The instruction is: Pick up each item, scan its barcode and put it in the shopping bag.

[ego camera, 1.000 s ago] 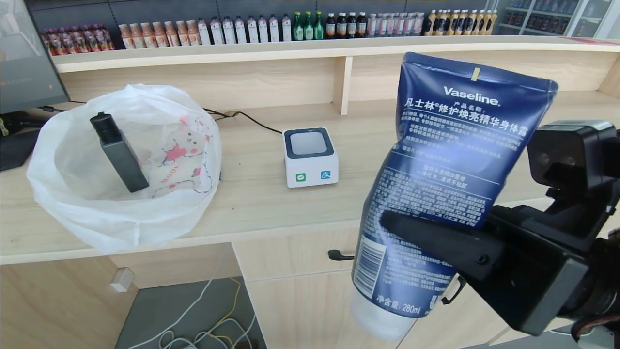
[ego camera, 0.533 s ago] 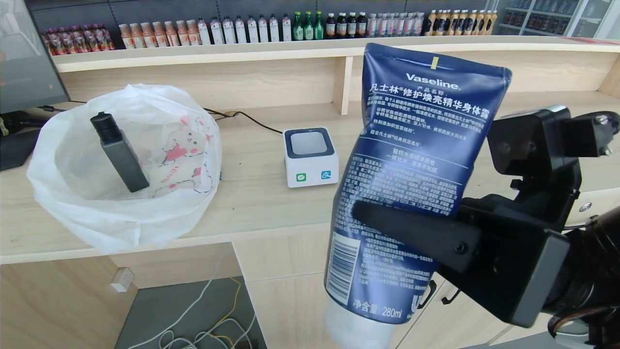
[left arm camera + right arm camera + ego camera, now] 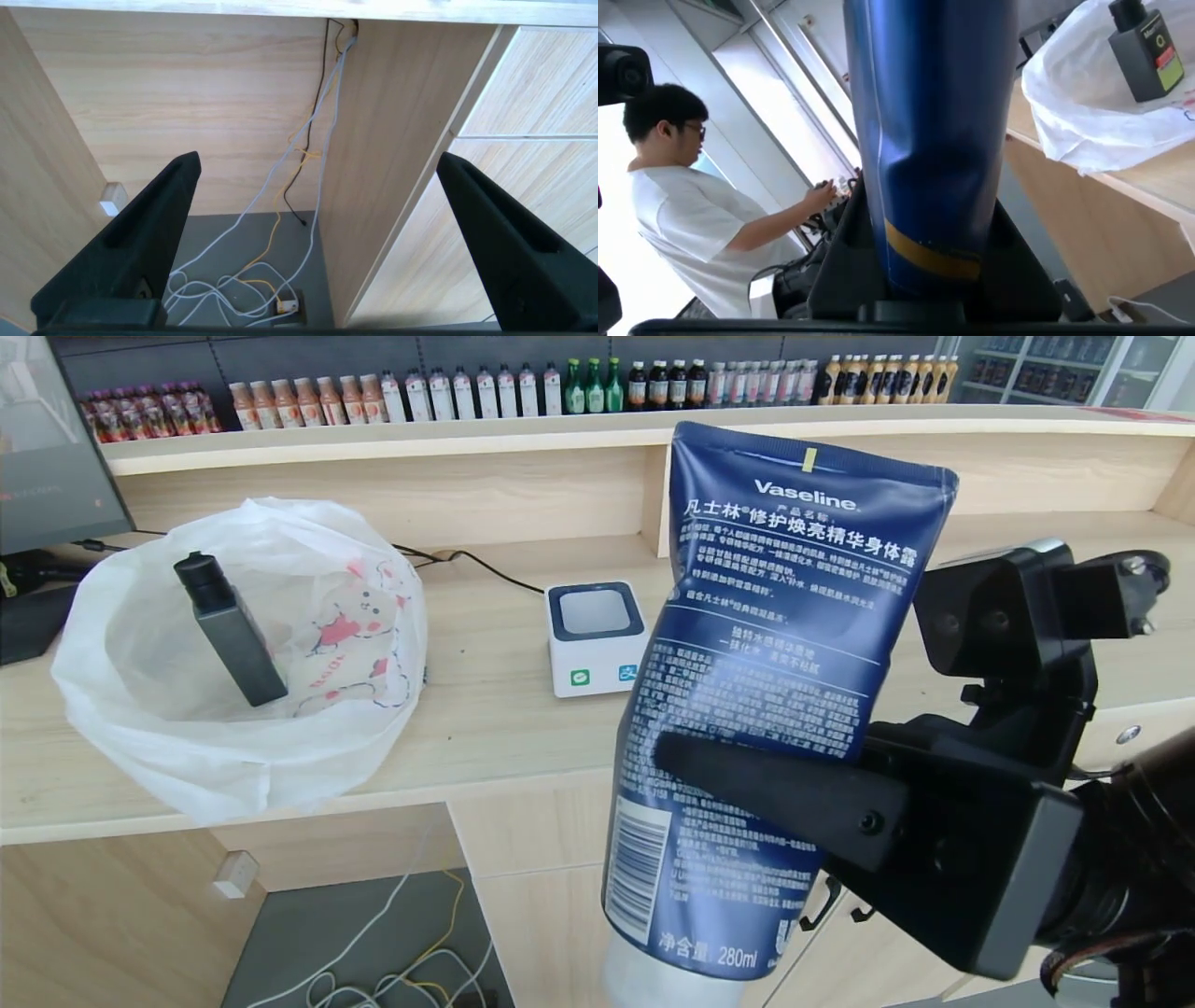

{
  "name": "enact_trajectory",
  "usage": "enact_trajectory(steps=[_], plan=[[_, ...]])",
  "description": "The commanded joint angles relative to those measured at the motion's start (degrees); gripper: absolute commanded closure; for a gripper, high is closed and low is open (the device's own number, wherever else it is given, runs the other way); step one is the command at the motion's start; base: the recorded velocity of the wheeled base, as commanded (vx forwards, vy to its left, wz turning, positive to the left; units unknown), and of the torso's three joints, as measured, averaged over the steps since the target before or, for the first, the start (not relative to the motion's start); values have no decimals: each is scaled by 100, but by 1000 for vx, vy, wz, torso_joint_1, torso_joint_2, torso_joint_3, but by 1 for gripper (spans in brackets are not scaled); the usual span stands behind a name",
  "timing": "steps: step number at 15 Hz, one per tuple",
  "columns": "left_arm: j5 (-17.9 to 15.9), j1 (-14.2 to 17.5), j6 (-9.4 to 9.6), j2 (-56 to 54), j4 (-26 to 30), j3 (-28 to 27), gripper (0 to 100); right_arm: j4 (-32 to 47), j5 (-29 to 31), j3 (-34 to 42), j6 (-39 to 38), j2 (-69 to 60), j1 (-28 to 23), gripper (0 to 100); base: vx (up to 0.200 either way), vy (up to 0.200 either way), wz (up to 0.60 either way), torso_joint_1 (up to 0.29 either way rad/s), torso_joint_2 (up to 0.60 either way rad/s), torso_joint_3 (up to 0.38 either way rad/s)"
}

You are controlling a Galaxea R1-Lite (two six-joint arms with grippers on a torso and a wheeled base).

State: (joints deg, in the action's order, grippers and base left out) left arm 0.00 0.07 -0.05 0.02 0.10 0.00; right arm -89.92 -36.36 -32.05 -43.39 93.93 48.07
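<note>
- The right gripper (image 3: 686,761) is squeezed tight on a blue tube (image 3: 784,616). One black finger lies across the front of the tube, a bit below its middle.
- The tube is up in the air, nearly straight up, with its white cap end down. Its barcode (image 3: 638,859) is low on the side that faces the head camera.
- The tube hangs in front of the wooden counter (image 3: 485,728), just to the right of the little white scanner (image 3: 597,639).
- The white shopping bag (image 3: 140,709) sits on the counter, well to the left of the scanner. A dark bottle (image 3: 229,630) leans inside it.
- The left gripper (image 3: 318,163) is down below the counter. Its fingers are wide apart with nothing between them. Wires (image 3: 271,271) lie on the floor past it.
</note>
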Motion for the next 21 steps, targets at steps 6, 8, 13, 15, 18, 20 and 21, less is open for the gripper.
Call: enact_trajectory(steps=[6, 8, 13, 15, 18, 20, 21], plan=[[0, 1, -4, -2, -1, 0, 0, -8, -2, -29, 6, -24, 27, 100, 0, 0, 0, 0, 0, 0], [0, 1, 5, -2, -1, 0, 0, -8, -2, 6, 6, -94, 27, 100, 0, 0, 0, 0, 0, 0], [0, 1, 5, -2, -1, 0, 0, -8, -2, 287, 120, -252, 10, 100, 0, 0, 0, 0, 0, 0], [0, 1, 5, -2, -1, 0, 0, -8, 7, 217, 322, -270, -52, 100, 0, 0, 0, 0, 0, 0], [0, 1, -4, -2, -1, 0, 0, -8, 59, 595, 1113, -226, -43, 100, 0, 0, 0, 0, 0, 0], [0, 1, -4, -2, -1, 0, 0, -8, 165, 718, 1816, -226, -737, 100, 0, 0, 0, 0, 0, 0], [0, 1, -4, -2, -1, 0, 0, -8, 270, 788, 2106, -279, -1071, 100, 0, 0, 0, 0, 0, 0]])
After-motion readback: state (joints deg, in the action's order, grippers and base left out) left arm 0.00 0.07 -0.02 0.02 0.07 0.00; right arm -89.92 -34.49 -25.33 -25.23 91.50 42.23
